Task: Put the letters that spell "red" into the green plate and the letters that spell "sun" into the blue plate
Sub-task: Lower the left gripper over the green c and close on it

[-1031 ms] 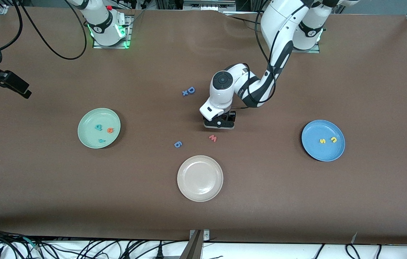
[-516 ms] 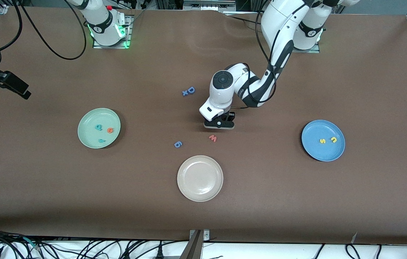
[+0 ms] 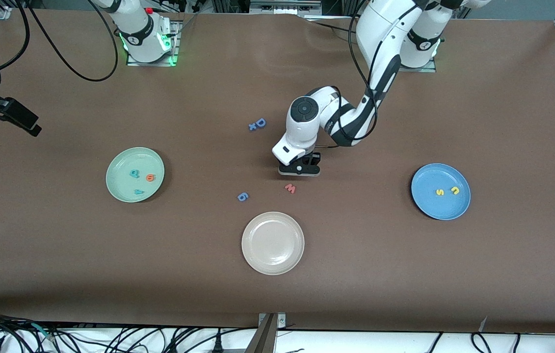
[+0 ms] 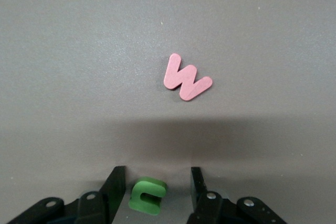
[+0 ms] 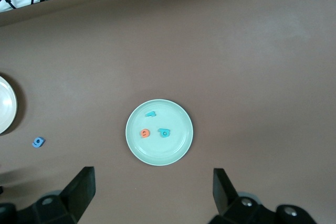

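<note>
My left gripper [image 3: 299, 170] is low on the table's middle, open, its jaws either side of a green "u"/"n" letter [image 4: 147, 195]; one finger [image 4: 116, 190] touches it, the other stands apart. The blue plate [image 3: 429, 206] toward the left arm's end holds a yellow "s" [image 3: 439, 192] and a yellow "u" [image 3: 454, 189]. The green plate [image 3: 120, 166] holds a teal "d" [image 3: 134, 172], an orange "e" [image 3: 150, 177] and a teal "r" [image 3: 138, 191]. My right gripper [image 5: 152, 182] hangs open high above the green plate [image 5: 163, 153].
A pink "w" [image 3: 290, 188] lies just nearer the camera than my left gripper, a blue "6" [image 3: 242, 196] beside it. A beige plate [image 3: 272, 260] sits nearer still. A blue "D" [image 3: 260, 122] and small "x" [image 3: 252, 127] lie toward the bases.
My left gripper stays low at the same spot by the pink "w". The right arm's dark hand has stayed in about the same place.
</note>
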Robot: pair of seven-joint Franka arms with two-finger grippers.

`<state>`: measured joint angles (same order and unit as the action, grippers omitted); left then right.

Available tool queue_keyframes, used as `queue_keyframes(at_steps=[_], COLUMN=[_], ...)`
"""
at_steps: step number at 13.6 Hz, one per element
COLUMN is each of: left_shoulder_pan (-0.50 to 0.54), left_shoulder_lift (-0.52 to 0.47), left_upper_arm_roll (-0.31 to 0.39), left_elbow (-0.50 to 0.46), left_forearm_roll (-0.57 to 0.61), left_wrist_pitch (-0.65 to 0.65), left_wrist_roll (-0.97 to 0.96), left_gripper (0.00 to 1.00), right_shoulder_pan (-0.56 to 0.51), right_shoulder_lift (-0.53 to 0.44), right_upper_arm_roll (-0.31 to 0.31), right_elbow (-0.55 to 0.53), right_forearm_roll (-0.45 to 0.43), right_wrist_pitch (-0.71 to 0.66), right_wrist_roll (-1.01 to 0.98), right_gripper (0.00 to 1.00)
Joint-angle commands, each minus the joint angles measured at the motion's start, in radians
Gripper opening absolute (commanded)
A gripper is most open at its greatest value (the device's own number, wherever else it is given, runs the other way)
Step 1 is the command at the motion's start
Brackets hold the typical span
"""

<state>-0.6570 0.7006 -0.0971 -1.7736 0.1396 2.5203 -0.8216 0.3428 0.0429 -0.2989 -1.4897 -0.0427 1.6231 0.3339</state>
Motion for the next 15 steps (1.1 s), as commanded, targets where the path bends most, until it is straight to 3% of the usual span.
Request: queue_keyframes(at_steps=[1, 15], left_shoulder_pan=[0.007, 0.031], left_shoulder_lift=[0.002, -0.02], left_upper_arm_roll=[-0.007, -0.015], left_elbow=[-0.023, -0.044], left_forearm_roll=[-0.034, -0.092], left_wrist_pitch=[-0.009, -0.04], left_wrist_roll=[0.013, 0.104], left_gripper=[0.57, 0.51], right_shoulder_pan=[-0.001, -0.001], right_shoulder_lift=[-0.008, -0.008], right_upper_arm_roll=[0.004, 0.004], right_elbow=[0.005, 0.003], right_forearm_roll=[0.004, 0.004], right_wrist_pitch=[0.0, 0.001], right_wrist_roll=[0.01, 0.0], right_gripper=[0.99, 0.99])
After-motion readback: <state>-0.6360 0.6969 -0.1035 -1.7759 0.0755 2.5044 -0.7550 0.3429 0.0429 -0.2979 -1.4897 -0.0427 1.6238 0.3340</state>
